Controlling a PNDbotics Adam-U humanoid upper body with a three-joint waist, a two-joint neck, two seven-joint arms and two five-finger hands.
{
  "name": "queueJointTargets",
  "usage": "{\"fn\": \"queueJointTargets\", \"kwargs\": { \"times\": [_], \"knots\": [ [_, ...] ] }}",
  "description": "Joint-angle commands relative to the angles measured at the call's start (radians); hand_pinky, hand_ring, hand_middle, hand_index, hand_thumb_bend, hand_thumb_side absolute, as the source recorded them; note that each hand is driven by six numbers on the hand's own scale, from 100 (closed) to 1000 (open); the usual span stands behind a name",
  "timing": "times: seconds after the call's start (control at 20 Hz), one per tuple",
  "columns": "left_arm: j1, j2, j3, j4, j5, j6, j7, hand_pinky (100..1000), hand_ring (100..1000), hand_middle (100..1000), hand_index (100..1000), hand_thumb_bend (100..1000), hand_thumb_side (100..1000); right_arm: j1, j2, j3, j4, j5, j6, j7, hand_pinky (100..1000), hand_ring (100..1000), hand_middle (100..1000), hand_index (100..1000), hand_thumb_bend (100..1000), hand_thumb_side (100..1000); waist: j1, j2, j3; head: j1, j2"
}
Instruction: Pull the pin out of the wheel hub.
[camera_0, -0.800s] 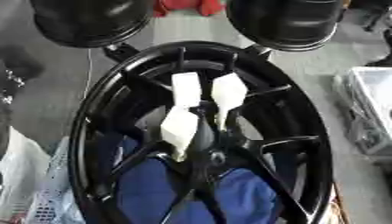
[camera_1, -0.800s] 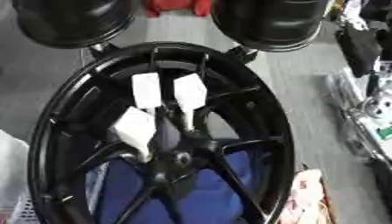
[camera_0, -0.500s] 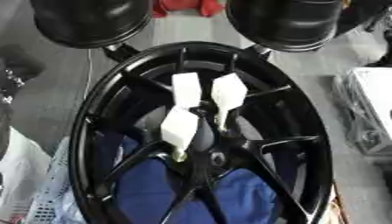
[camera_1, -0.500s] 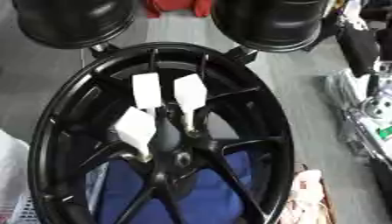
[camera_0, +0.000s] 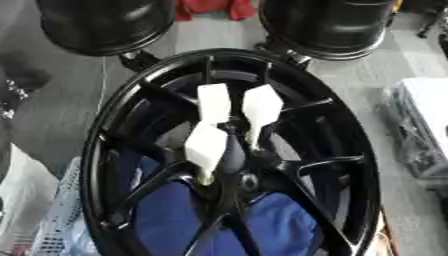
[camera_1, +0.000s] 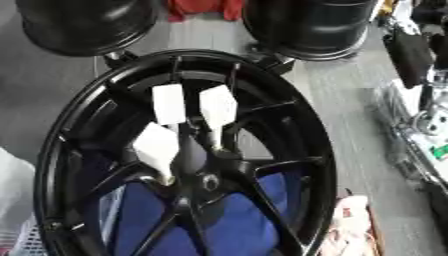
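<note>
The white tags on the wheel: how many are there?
3. Two sit side by side above the hub, left and right; the third lies lower left. Others may be hidden.

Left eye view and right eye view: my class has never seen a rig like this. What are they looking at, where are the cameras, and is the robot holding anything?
Both pictures come from one stereo camera in a humanoid robot's head, looking down, so they show almost the same scene. A large black wheel fills the middle. Three white-headed pins stand at its hub, where the spokes meet. A blue cloth shows through the spokes. Beyond the wheel sit two more big black wheel rims, with something red between them. Neither robot hand is in view, so nothing is held.
</note>
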Motion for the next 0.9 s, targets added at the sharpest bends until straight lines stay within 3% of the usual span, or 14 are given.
{"fn": "queueJointTargets", "kwargs": {
  "times": [0.05, 0.3, 0.5, 0.7, 0.9],
  "knots": [
    [-0.006, 0.014, 0.003, -0.020, 0.006, 0.001, 0.000, 838, 712, 634, 772, 100, 712, -0.032, -0.100, 0.017, -0.018, 0.006, 0.161, -0.061, 500, 658, 697, 598, 100, 386, -0.002, -0.025, 0.002, -0.004, -0.006],
    [-0.006, 0.019, 0.000, -0.020, 0.006, 0.003, -0.003, 838, 712, 634, 772, 100, 712, -0.126, -0.242, 0.051, -0.018, 0.035, 0.329, 0.168, 546, 683, 712, 632, 100, 345, -0.007, -0.028, 0.005, -0.010, -0.008],
    [-0.005, 0.022, -0.001, -0.020, 0.006, 0.003, -0.005, 837, 712, 634, 772, 100, 712, -0.219, -0.327, 0.080, -0.018, 0.080, 0.415, 0.384, 600, 708, 725, 666, 100, 322, -0.011, -0.031, 0.007, -0.015, -0.011],
    [-0.004, 0.025, -0.004, -0.020, 0.006, 0.005, -0.007, 837, 712, 633, 772, 100, 712, -0.303, -0.368, 0.109, -0.018, 0.156, 0.441, 0.591, 649, 729, 734, 694, 100, 308, -0.014, -0.033, 0.008, -0.018, -0.010],
    [-0.003, 0.027, -0.005, -0.020, 0.005, 0.006, -0.008, 837, 712, 633, 772, 100, 713, -0.360, -0.390, 0.141, -0.018, 0.225, 0.414, 0.786, 697, 746, 741, 721, 100, 312, -0.016, -0.033, 0.010, -0.019, -0.009]
  ]
}}
